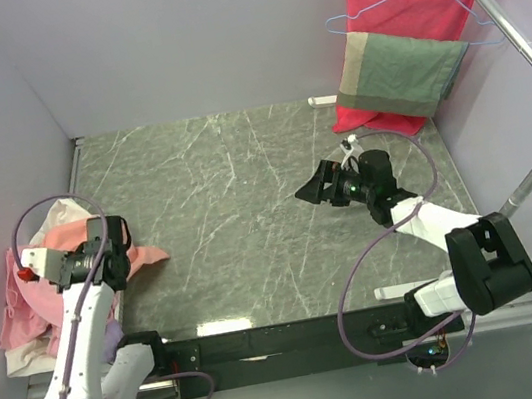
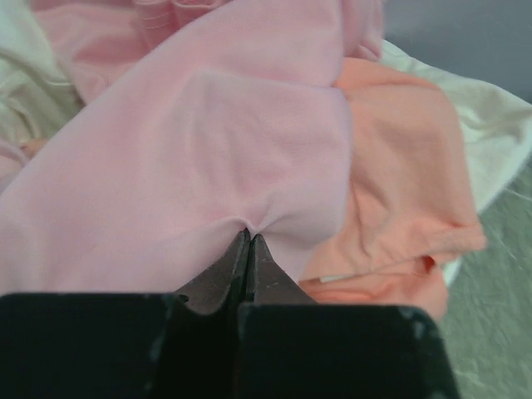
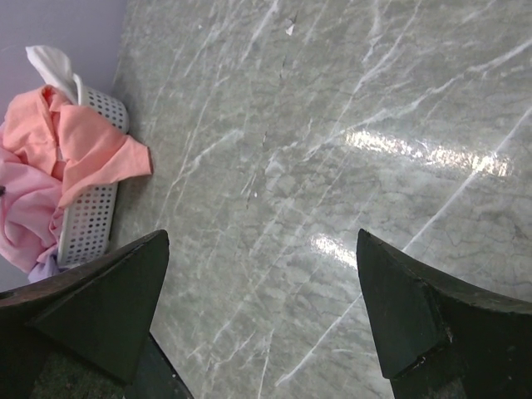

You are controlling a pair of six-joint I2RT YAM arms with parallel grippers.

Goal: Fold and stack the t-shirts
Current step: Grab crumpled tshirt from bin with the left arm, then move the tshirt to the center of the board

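Note:
A heap of t-shirts (image 1: 29, 298) lies in a white basket (image 3: 91, 224) at the table's left edge. My left gripper (image 2: 249, 237) is shut on a fold of the light pink t-shirt (image 2: 191, 150), with the cloth puckered at the tips. A salmon-orange t-shirt (image 2: 399, 183) lies beside it and hangs over the basket onto the table (image 1: 145, 256). A white t-shirt (image 2: 490, 125) lies under them. My right gripper (image 3: 262, 237) is open and empty above the bare table; in the top view it (image 1: 310, 190) is at the right, far from the heap.
The grey marble table (image 1: 248, 212) has walls at the back and left. A red cloth on a hanger (image 1: 407, 5) and a grey-green and beige cloth (image 1: 398, 72) hang at the back right from a slanted metal rail (image 1: 512, 29).

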